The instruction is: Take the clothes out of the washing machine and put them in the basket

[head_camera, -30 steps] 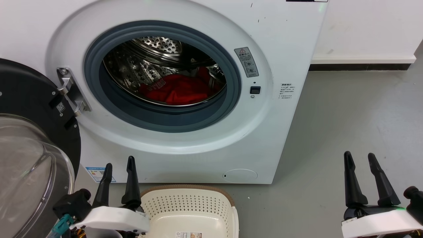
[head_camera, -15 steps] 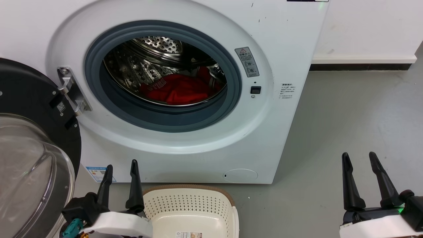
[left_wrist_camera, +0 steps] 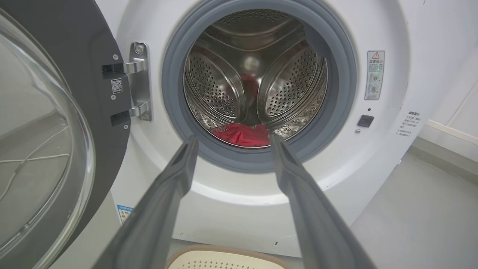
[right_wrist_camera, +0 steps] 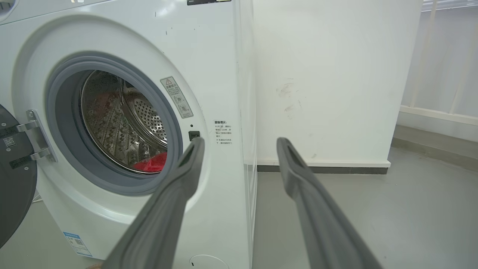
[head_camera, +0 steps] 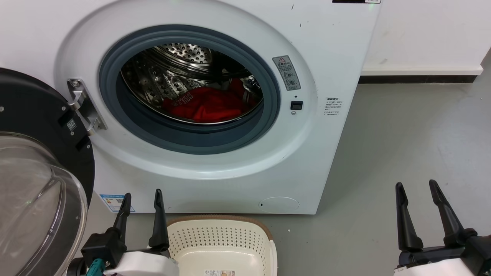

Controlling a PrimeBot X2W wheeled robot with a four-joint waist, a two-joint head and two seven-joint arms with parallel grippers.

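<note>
One garment (head_camera: 207, 108), likely soft and light, slumps at the front edge of the drum (head_camera: 184, 53); pinch a raised fold. Left gripper (head_camera: 142, 193) and right gripper (head_camera: 416, 183) gape empty.

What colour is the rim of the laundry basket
Brown, on the cream basket; the head view shows it best.

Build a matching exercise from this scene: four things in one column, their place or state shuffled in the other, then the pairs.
Things
1. red garment
2. laundry basket
3. glass door
4. right gripper

Place or state
a. open, over bare grey floor
b. swung wide open, at the left
c. lying in the steel drum
d. on the floor before the washing machine

Pairs: 1-c, 2-d, 3-b, 4-a
</note>
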